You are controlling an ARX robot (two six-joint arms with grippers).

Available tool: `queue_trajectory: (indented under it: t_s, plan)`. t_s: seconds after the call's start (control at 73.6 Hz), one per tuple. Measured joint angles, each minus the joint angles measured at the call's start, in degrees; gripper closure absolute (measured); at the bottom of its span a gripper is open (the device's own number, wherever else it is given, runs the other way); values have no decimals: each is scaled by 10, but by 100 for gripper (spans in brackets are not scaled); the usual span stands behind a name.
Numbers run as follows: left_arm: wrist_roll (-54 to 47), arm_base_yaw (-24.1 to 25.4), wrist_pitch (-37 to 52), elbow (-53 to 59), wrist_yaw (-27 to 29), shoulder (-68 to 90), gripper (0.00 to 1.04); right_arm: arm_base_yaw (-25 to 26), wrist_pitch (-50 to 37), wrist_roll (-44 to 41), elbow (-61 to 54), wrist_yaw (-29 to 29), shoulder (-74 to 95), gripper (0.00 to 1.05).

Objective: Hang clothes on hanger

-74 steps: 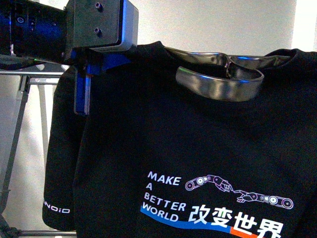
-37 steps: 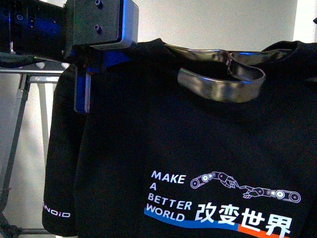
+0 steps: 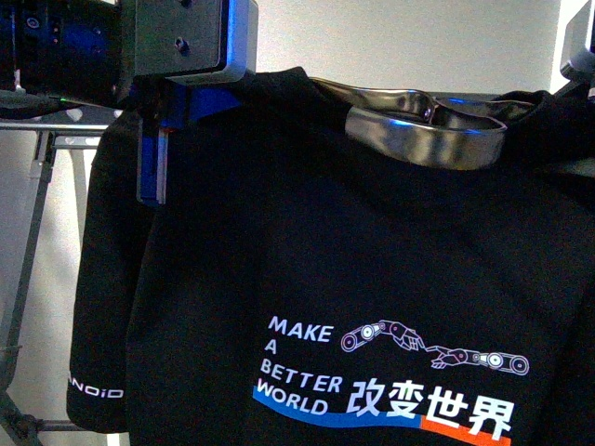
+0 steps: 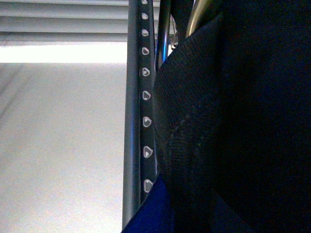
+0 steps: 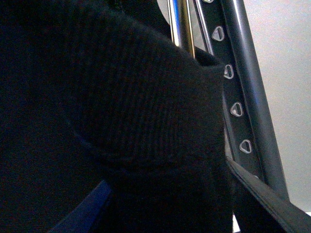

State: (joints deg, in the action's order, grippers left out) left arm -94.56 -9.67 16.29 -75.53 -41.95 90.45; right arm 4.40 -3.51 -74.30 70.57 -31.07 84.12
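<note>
The clothes (image 3: 307,251), a black T-shirt with white "MAKE A BETTER WORLD" print, hang spread across the front view. My left gripper (image 3: 160,177) is shut on its left shoulder, one blue finger showing over the cloth. The right gripper (image 5: 146,213) is shut on the other shoulder, and black ribbed fabric (image 5: 136,111) fills its wrist view. The rack's dark-grey rail with heart-shaped holes (image 4: 146,121) runs right beside the held cloth, and the same kind of rail (image 5: 238,111) shows by the right gripper. The left gripper (image 4: 180,218) is mostly clear of the fabric.
A shiny chrome curved piece (image 3: 428,135) sits in the shirt's neck opening. Thin chrome rods (image 5: 180,24) run along the rail. The rack's slanted grey leg (image 3: 28,269) and a horizontal bar (image 3: 65,127) stand at the far left. A pale wall lies behind.
The shirt's top edge and the chrome piece have risen slightly and shifted right. The printed text has moved a little left and up. Both grippers stay shut on the shirt.
</note>
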Motion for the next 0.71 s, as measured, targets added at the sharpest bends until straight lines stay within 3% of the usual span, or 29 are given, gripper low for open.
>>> queue_trajectory:
  t_s: [0.353,0.652,0.707]
  plan:
    - [1,-1,0,0,-2,0,100,17,23,-10,7,-29,-2,95]
    - [2,-1,3,0,-5,0,59,41,55,-13,7,-55,-3,96]
    - [2,-1,3,0,-5,0,47,47,57,-13,7,-56,-3,96]
